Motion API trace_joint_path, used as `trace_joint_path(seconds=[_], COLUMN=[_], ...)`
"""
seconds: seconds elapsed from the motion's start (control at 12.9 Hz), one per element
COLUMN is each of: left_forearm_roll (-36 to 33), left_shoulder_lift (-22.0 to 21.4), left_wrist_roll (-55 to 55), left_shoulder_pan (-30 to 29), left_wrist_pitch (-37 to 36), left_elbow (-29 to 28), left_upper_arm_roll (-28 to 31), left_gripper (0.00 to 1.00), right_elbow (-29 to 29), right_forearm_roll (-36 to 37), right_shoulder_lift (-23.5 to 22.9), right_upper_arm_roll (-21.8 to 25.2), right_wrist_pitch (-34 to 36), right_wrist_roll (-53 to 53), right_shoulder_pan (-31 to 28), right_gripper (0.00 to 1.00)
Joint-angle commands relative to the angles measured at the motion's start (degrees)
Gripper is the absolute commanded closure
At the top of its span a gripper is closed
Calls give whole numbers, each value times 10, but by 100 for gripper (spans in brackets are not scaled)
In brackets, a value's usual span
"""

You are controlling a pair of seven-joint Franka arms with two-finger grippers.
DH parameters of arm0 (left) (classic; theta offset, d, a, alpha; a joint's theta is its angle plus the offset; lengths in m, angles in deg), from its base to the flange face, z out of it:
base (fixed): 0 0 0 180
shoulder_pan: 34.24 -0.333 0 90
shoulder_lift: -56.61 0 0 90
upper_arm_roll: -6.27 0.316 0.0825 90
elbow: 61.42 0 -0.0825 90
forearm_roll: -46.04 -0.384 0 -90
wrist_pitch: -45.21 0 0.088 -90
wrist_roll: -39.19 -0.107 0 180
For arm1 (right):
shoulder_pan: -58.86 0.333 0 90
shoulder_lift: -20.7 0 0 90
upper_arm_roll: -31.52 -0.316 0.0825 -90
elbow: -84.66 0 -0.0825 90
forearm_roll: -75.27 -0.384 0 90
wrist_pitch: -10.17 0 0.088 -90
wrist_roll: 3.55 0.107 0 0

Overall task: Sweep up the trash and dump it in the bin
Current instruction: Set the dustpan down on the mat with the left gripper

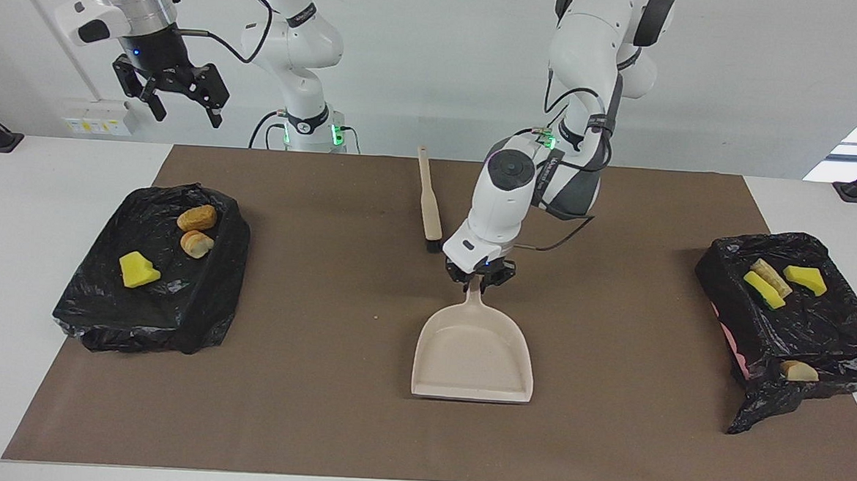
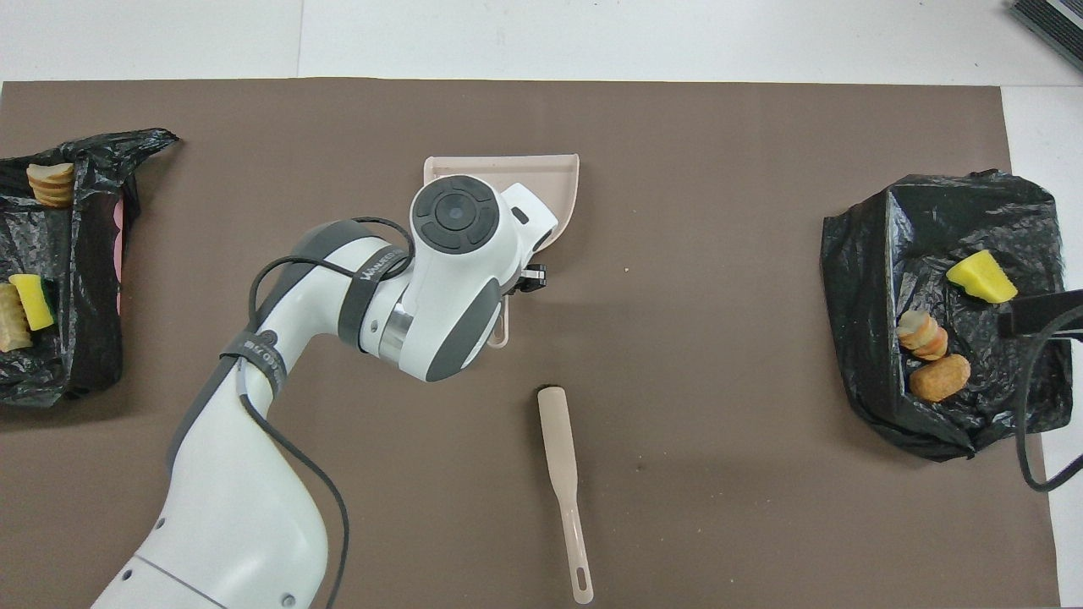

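My left gripper (image 1: pixel 479 276) is shut on the handle of the beige dustpan (image 1: pixel 474 356), which is just above the brown mat at mid-table and looks empty. In the overhead view the wrist covers part of the dustpan (image 2: pixel 546 173). The trash lies in two black-bagged bins. The bin (image 1: pixel 175 308) at the right arm's end holds a yellow sponge piece (image 1: pixel 138 269) and two bread lumps (image 1: pixel 196 218). The bin (image 1: pixel 827 335) at the left arm's end holds sponge pieces (image 1: pixel 806 278) and bread lumps (image 1: pixel 798 370). My right gripper (image 1: pixel 186 110) is open, raised high over its end of the table.
The beige brush (image 1: pixel 430 204) with black bristles lies on the mat beside the left gripper, nearer to the robots than the dustpan; it also shows in the overhead view (image 2: pixel 563 474). A tiny crumb (image 1: pixel 374 318) lies on the mat beside the dustpan.
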Motion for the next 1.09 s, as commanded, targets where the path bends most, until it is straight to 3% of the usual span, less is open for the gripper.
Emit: trace_joint_path(seconds=[0.0, 0.08, 0.16, 0.23, 0.47, 0.85, 1.01], left_forearm_roll=[8, 9, 8, 9, 1, 1, 1], left_shoulder_lift=[26, 26, 25, 25, 11, -157, -230], left_wrist_roll=[6, 6, 6, 6, 6, -4, -78], left_shoulder_pan=[14, 20, 22, 22, 20, -26, -68], left_wrist_pitch=[-18, -17, -18, -20, -30, -75, -95], left_elbow=[53, 52, 51, 51, 42, -106, -154], left_upper_arm_roll=[13, 13, 13, 13, 14, 20, 20], left_gripper=[100, 100, 92, 65, 0, 0, 0], right_elbow=[16, 16, 15, 12, 12, 10, 10], right_forearm_roll=[-3, -5, -5, -5, -5, -3, -2], right_shoulder_lift=[-12, -11, -8, -5, -5, -4, -4], right_upper_arm_roll=[6, 11, 12, 12, 15, 15, 15], right_wrist_pitch=[19, 19, 22, 27, 24, 32, 33], right_wrist_roll=[-19, -27, -35, -42, -43, -43, -43], right_shoulder_pan=[-7, -8, -8, -10, -10, -10, -10], right_gripper=[0, 0, 0, 0, 0, 0, 0])
